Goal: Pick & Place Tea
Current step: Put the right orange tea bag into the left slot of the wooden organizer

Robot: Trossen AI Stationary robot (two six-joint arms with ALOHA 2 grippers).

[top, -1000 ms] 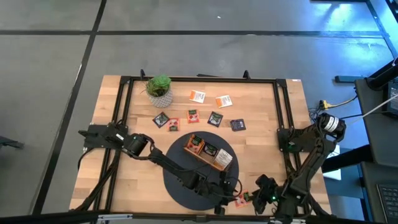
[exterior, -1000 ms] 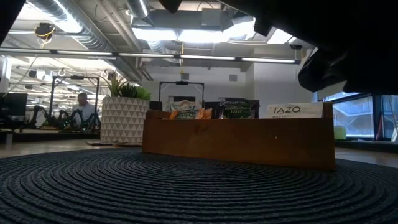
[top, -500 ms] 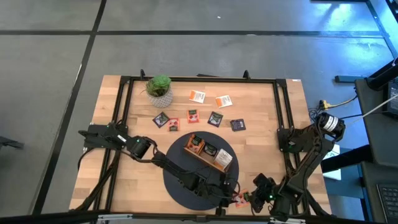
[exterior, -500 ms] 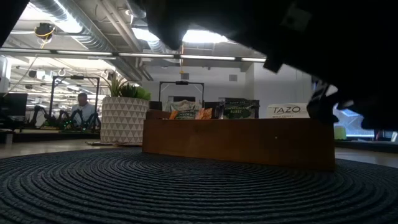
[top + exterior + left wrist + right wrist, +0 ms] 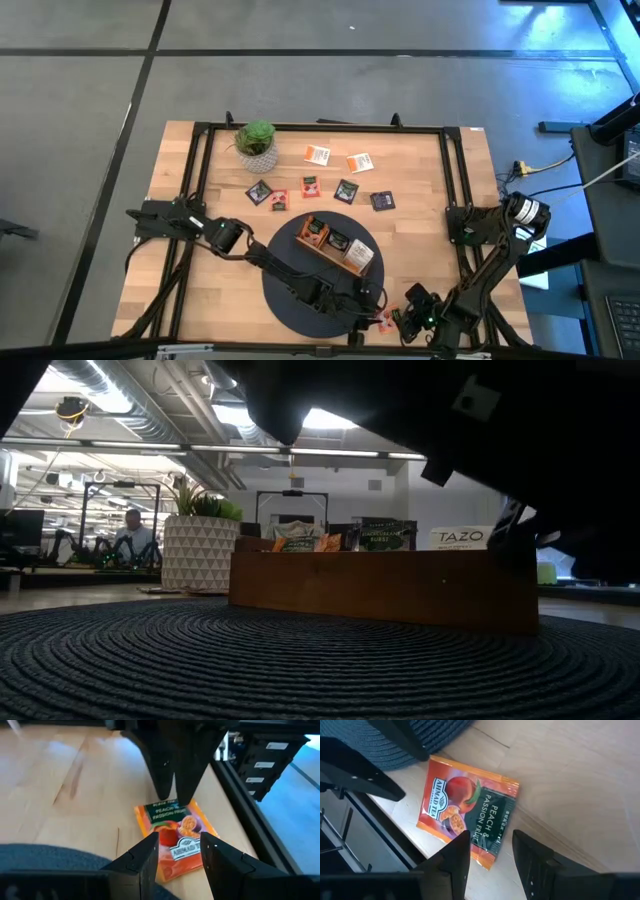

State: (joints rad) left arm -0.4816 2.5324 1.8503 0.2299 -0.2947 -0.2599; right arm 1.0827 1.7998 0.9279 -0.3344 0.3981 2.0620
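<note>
An orange tea packet with a green end (image 5: 176,836) (image 5: 464,818) (image 5: 385,319) lies flat on the wood near the table's front edge, just right of the round dark mat (image 5: 290,290). My left gripper (image 5: 178,845) reaches over the mat, nearly level and open, with its fingertips on either side of the packet's orange end. My right gripper (image 5: 491,840) points steeply down, open, over the packet's green end. The wooden tray (image 5: 322,252) (image 5: 380,585) stands on the mat with packets upright in it. My left gripper's fingers (image 5: 150,852) straddle the packet's orange end; whether they touch it cannot be told. My right gripper's fingertips (image 5: 165,795) come from above at the packet's green end (image 5: 162,806); whether they touch it cannot be told.
Several loose tea packets (image 5: 346,190) lie on the far half of the table. A small potted plant (image 5: 257,145) (image 5: 195,550) stands at the far left. Black frame rails (image 5: 455,190) run along the table's sides. The two grippers stand close together over one packet.
Both grippers have sunk toward the orange packet. My right gripper has barely shifted sideways. The packet has stayed where it was.
</note>
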